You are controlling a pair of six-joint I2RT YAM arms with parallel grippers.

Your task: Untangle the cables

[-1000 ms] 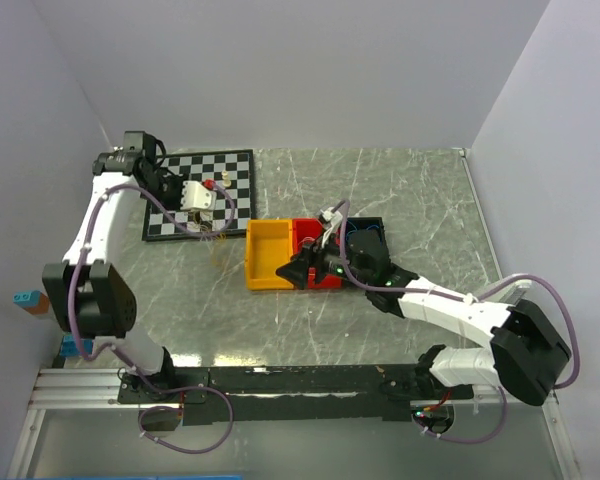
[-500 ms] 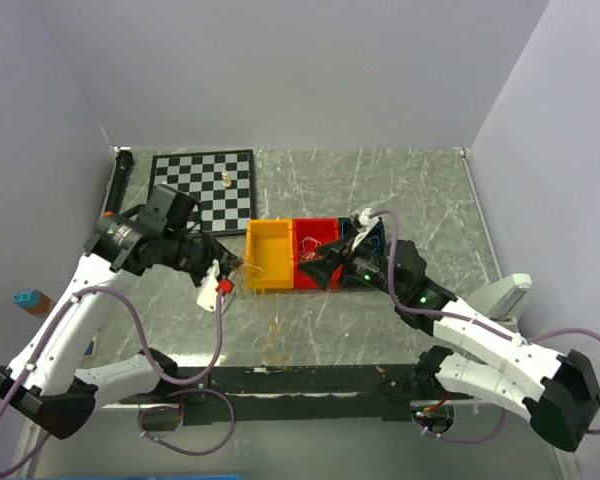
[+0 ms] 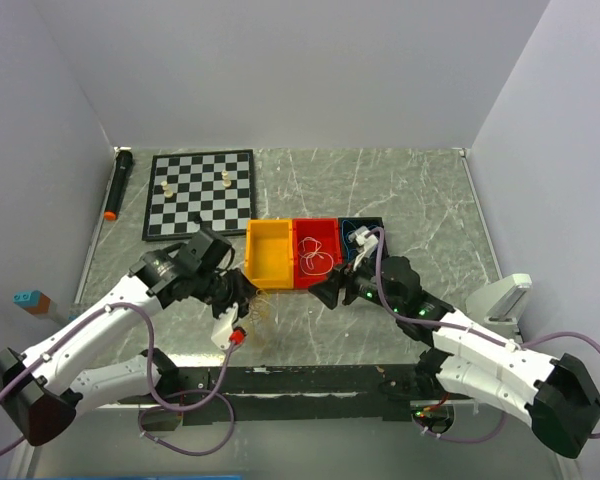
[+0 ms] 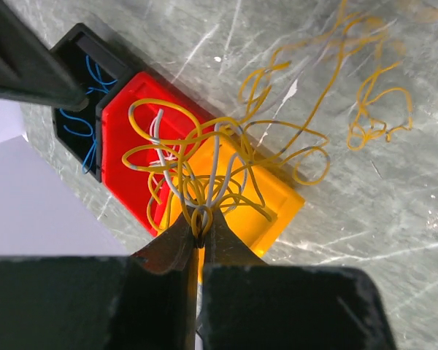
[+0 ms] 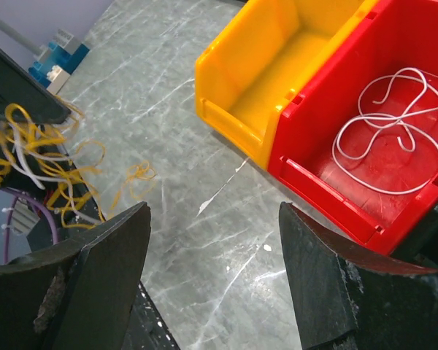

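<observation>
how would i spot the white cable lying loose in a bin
On the marble table, find the red bin between a yellow bin and a black bin. The white cable lies looped on its floor, alone. The black bin holds blue cable instead.

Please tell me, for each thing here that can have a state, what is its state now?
left pincer: shut on the yellow-white tangle
right pincer: open, empty
yellow bin: empty
red bin: holds one white cable
black bin: holds blue cable
loose yellow cable: hanging from the tangle
</observation>
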